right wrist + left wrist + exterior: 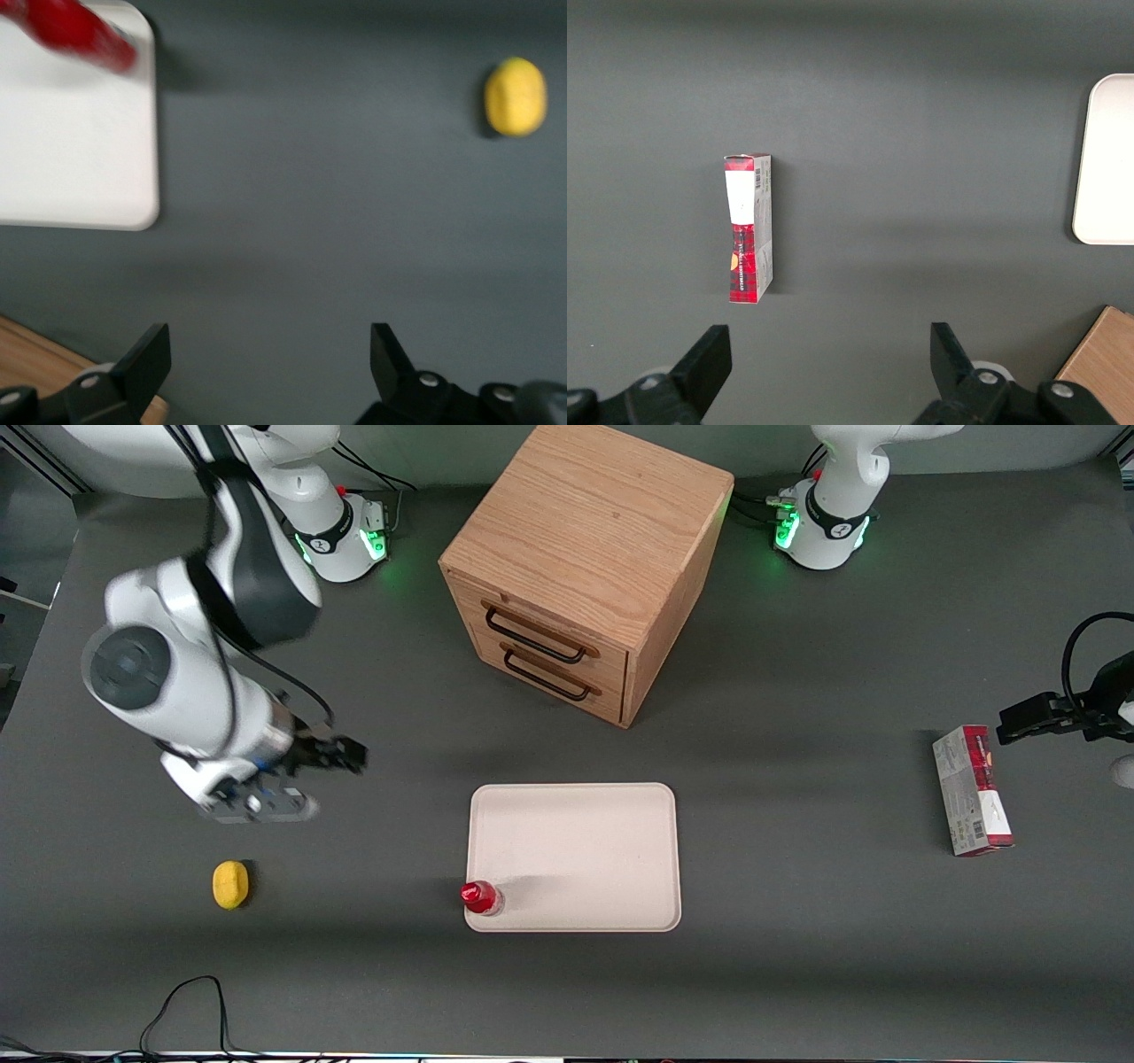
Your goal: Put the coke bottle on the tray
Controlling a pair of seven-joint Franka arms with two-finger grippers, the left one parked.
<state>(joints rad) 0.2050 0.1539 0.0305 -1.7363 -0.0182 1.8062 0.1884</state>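
Since the coke bottle stands upright on the tray corner, the empty, spread-fingered tool hangs well apart. Best to retreat without brushing the bottle.

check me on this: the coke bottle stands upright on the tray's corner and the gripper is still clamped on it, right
Not quite. The coke bottle does stand upright on the tray corner, but the gripper is not clamped on it: it hangs open and empty over bare table, toward the working arm's end. The front view shows this.
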